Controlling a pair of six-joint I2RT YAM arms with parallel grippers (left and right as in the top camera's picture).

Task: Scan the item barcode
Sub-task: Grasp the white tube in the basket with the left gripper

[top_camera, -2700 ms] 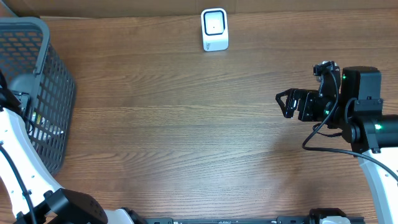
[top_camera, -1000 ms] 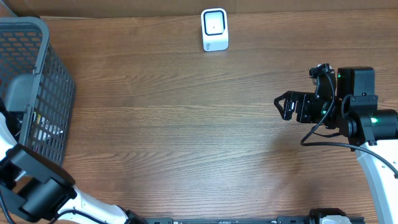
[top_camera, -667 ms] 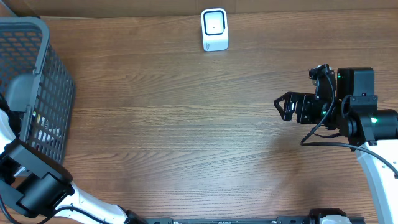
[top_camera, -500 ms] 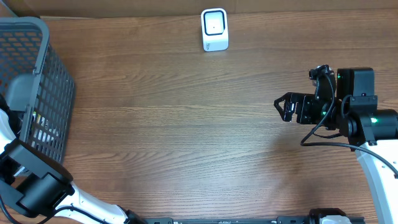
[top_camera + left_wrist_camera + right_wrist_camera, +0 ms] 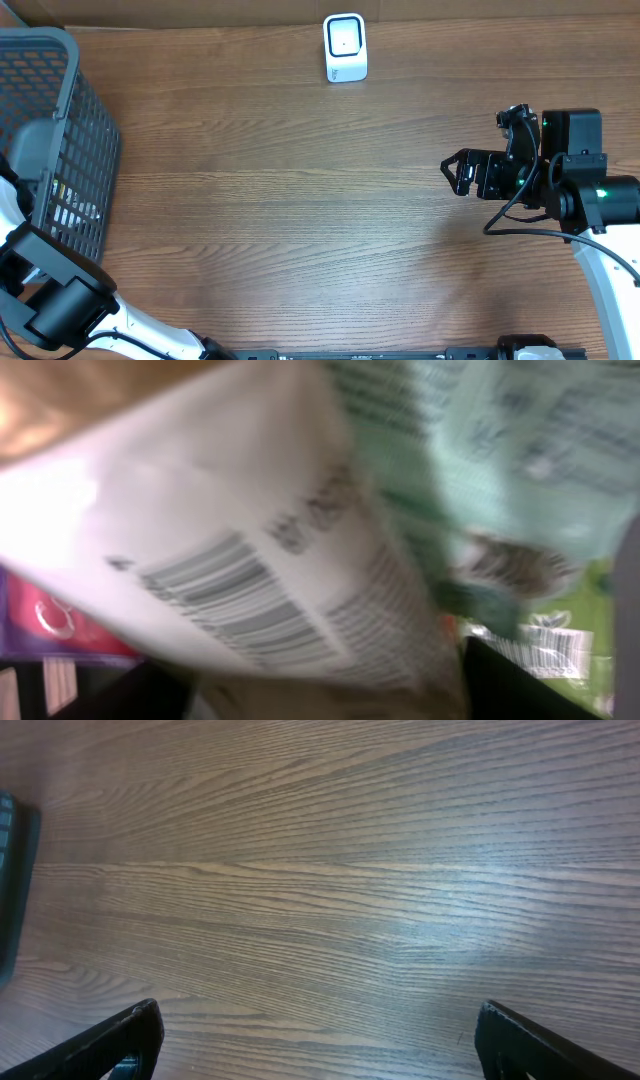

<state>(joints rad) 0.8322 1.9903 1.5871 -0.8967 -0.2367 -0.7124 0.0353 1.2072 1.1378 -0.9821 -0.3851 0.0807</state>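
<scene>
The left gripper (image 5: 310, 695) hangs close over a white crinkly packet with a black barcode (image 5: 225, 595), beside a pale green packet (image 5: 520, 450), inside the dark grey mesh basket (image 5: 75, 70) at the left edge of the brown wooden worktop (image 5: 300, 220); whether it pinches anything I cannot tell. The right gripper (image 5: 455, 170) hangs spread wide near the right edge. The small white scanner (image 5: 345, 47) stands at the far edge
</scene>
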